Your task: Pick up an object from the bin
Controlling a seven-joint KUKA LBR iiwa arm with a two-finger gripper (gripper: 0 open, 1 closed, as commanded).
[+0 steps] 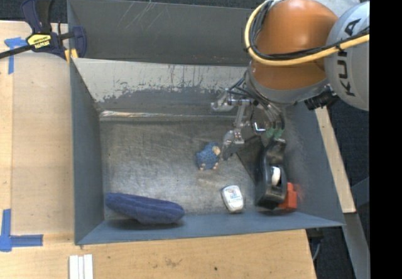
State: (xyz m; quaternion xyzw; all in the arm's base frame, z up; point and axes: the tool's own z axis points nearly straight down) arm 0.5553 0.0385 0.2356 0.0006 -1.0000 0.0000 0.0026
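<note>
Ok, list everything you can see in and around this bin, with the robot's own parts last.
bin: one, grey metal, centre of the view
toy: one, small, blue with a yellowish bit, mid-floor
pouch: one, dark blue, long and soft-looking, near left corner of the floor
white piece: one, small and rounded, near wall, right of centre
black tool: one, black with green and orange parts, exact kind unclear, right side of the floor
arm: one, orange cover with a yellow cable round it, reaching in from the right, its metal end low beside the toy
</note>
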